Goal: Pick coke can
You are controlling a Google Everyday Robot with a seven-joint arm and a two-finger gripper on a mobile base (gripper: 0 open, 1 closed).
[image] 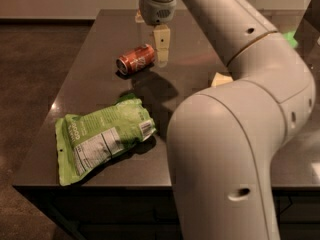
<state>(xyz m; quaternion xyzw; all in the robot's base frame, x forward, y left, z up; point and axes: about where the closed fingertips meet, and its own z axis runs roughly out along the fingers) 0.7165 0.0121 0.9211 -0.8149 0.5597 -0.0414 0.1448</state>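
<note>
The coke can point(135, 59), red-orange with a silver end, lies on its side on the dark table point(85, 89), towards the far left. My gripper point(162, 47) hangs from the arm just to the right of the can, a little above the table and close beside the can's right end. It holds nothing that I can see.
A green snack bag point(102, 136) lies flat near the front left edge. A pale yellow block point(220, 78) peeks out from behind my arm point(235, 134), which fills the right side of the view. A small green item point(290, 38) sits at the far right.
</note>
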